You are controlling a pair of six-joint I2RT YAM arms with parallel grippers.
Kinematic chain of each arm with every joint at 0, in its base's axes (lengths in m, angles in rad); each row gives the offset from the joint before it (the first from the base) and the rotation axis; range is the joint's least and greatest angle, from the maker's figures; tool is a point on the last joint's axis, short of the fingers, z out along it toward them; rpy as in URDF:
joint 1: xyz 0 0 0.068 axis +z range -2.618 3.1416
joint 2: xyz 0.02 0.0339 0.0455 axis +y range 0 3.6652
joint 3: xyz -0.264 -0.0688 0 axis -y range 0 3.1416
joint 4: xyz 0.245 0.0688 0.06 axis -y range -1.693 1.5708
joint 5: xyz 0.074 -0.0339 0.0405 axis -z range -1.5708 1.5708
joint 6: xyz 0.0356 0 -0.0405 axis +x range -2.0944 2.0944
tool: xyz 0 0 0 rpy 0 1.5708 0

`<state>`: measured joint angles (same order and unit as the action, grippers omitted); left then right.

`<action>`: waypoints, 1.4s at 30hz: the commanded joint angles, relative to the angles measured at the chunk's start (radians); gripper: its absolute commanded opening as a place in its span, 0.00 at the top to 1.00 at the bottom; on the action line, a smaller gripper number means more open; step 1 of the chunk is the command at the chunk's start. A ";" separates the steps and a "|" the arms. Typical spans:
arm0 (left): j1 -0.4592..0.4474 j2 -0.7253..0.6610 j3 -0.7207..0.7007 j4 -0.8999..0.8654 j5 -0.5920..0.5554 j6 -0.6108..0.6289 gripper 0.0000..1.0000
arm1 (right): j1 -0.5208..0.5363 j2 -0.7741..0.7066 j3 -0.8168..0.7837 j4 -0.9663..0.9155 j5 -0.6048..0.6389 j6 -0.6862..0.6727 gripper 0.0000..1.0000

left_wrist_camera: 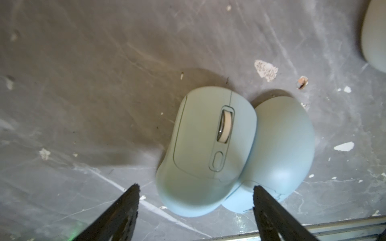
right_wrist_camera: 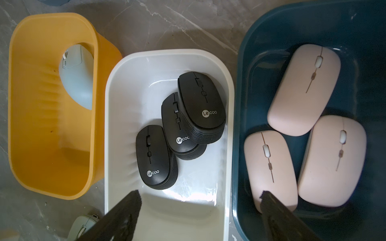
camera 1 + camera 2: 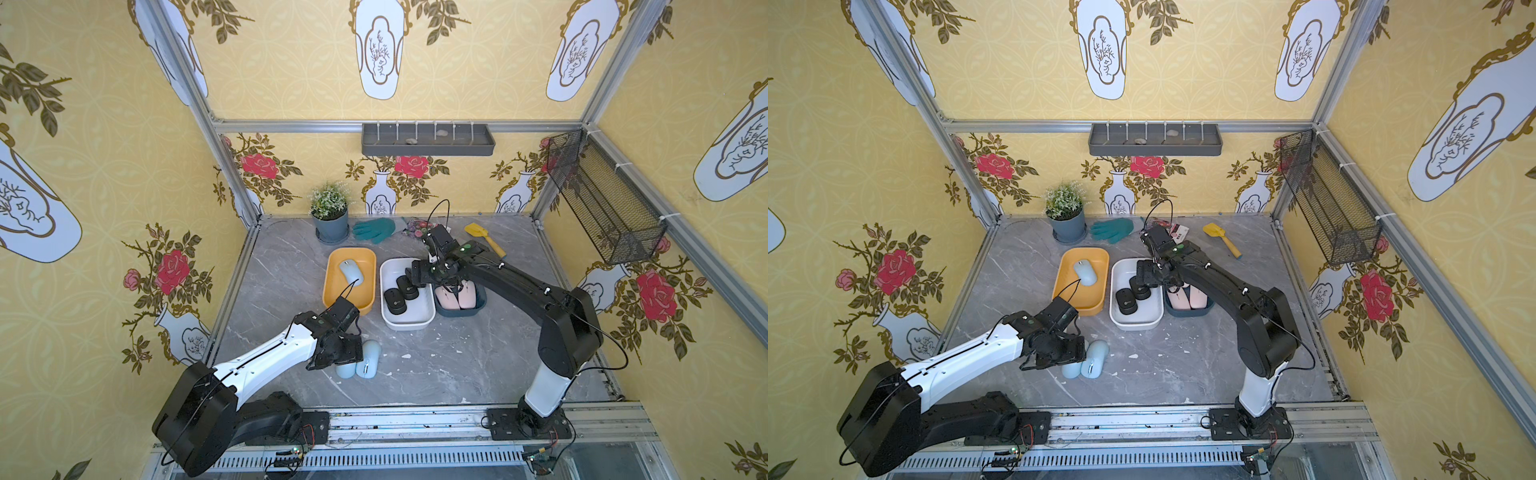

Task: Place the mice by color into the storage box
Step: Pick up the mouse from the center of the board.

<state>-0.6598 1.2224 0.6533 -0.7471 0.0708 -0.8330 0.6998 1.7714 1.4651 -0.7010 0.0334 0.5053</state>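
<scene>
Two light blue mice lie side by side on the grey table near its front, one with its scroll wheel up [image 1: 204,150] [image 3: 368,361], the other [image 1: 282,141] [image 3: 345,370] pressed against it. My left gripper [image 1: 195,187] is open, and its fingers straddle the near end of the wheel-up mouse. A third light blue mouse [image 3: 351,272] lies in the yellow box [image 3: 332,266]. Three black mice [image 2: 156,154] sit in the white box [image 3: 409,322]. Three pink mice [image 2: 305,87] fill the dark blue box [image 3: 480,297]. My right gripper [image 2: 199,192] hangs open and empty above the white and blue boxes.
At the back of the table stand a potted plant [image 3: 330,212], a green glove [image 3: 376,230], a small packet [image 3: 415,227] and a yellow trowel [image 3: 484,237]. A wire basket [image 3: 602,199] hangs on the right wall. White flecks dot the table.
</scene>
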 commanded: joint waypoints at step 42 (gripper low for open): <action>0.000 0.090 0.045 -0.007 -0.085 -0.023 0.44 | 0.013 0.040 0.024 0.012 -0.007 0.015 0.08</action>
<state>-0.6594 1.3186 0.6849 -0.7124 0.0006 -0.8665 0.7105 1.8118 1.4837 -0.7013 0.0254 0.5228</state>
